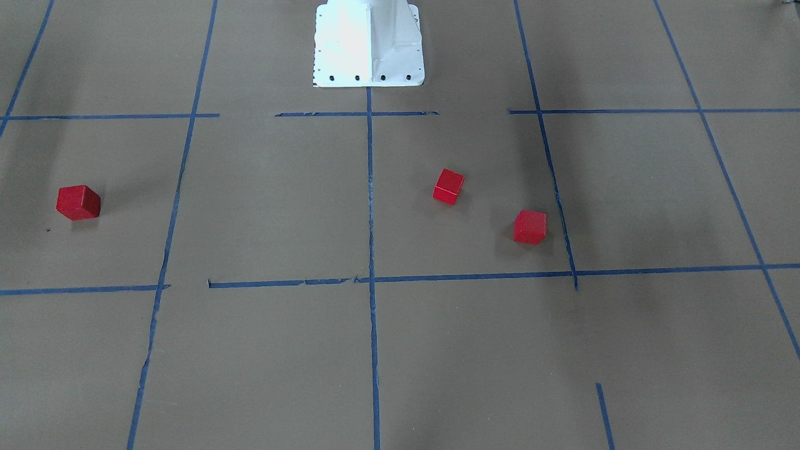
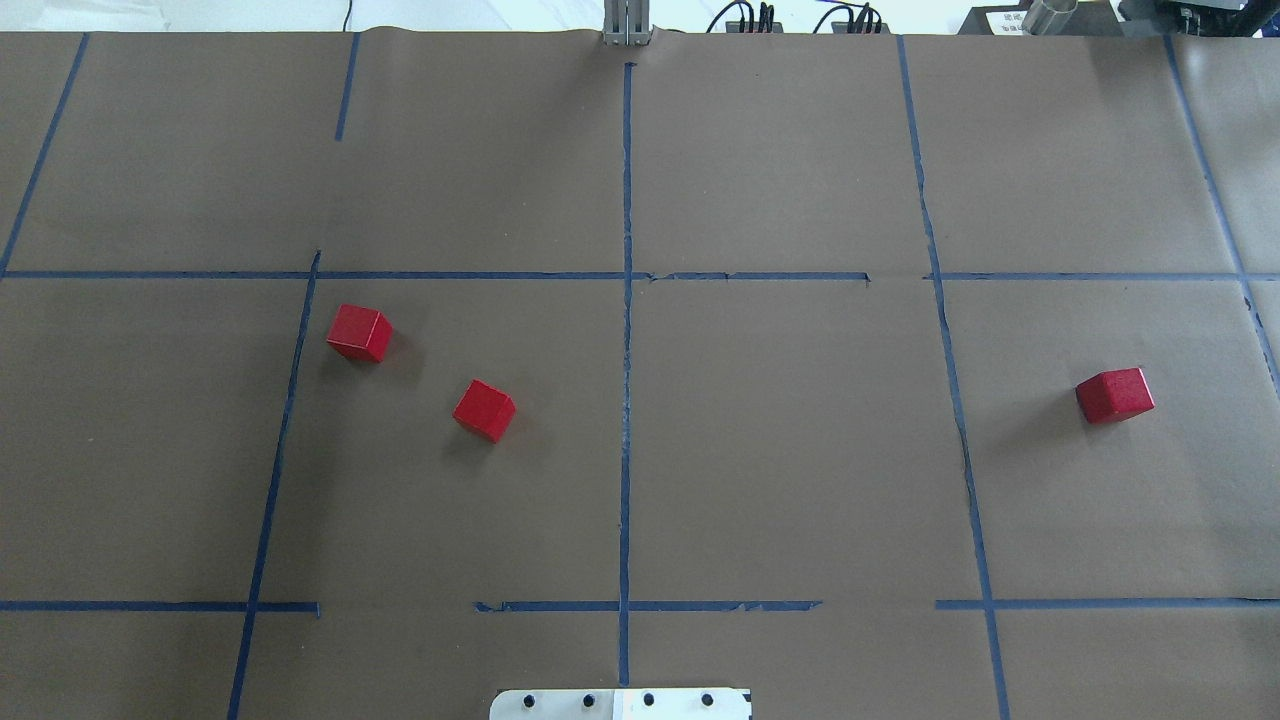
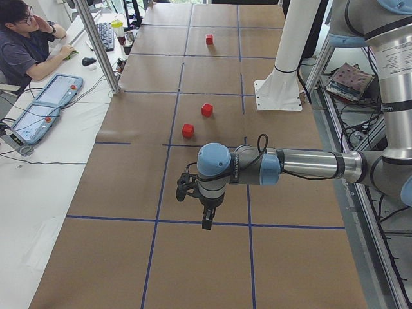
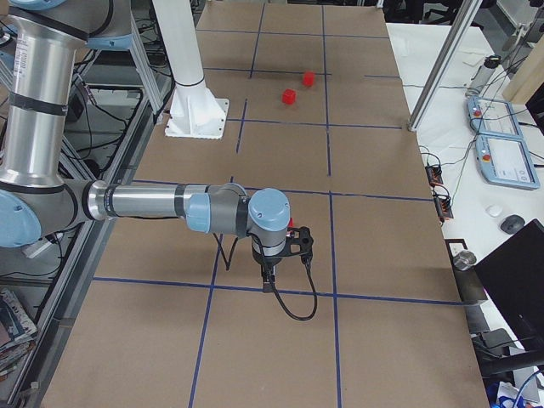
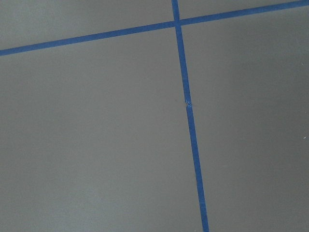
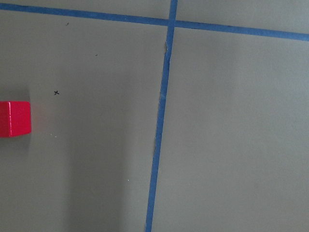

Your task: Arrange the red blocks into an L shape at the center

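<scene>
Three red blocks lie on the brown paper. In the overhead view two of them [image 2: 359, 333] [image 2: 484, 410] sit apart in the left half of the center cell [image 2: 780, 450]. The third [image 2: 1114, 395] lies in the cell to its right and shows at the left edge of the right wrist view [image 6: 14, 118]. My left gripper [image 3: 205, 222] shows only in the exterior left view, hanging over a tape line nearer that camera than the blocks. My right gripper [image 4: 269, 280] shows only in the exterior right view, just in front of the third block [image 4: 295, 230]. I cannot tell whether either is open or shut.
The white robot pedestal [image 1: 369, 44] stands at the table's robot-side edge, level with the center cell. An operator [image 3: 26, 45] sits at a side desk with teach pendants [image 3: 38, 109]. A metal post [image 3: 103, 45] stands at the table's far edge.
</scene>
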Motion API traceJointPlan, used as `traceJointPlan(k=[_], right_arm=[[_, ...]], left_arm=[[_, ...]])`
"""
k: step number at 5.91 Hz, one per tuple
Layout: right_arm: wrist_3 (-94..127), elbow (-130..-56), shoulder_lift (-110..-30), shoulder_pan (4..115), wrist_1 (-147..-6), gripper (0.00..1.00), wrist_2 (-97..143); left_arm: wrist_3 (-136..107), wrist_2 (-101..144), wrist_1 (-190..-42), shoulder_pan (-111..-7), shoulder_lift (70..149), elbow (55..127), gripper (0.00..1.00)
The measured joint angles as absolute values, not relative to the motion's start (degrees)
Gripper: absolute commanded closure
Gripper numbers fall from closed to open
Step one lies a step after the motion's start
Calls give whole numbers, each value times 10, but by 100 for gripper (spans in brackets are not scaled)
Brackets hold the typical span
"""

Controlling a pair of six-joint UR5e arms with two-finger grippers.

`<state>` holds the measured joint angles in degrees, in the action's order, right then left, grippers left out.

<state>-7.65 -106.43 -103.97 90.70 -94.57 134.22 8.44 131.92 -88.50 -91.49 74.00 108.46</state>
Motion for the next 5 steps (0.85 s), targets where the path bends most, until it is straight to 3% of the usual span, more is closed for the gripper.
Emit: traceJointPlan(k=[3, 5], right_arm=[[-74, -1071, -1024, 879, -936, 0, 1341], [67, -1077, -1003, 776, -844, 0, 1336]], left_arm=[[85, 1319, -886, -913, 740, 1087, 0], [85, 1319, -885, -912, 740, 1087, 0]])
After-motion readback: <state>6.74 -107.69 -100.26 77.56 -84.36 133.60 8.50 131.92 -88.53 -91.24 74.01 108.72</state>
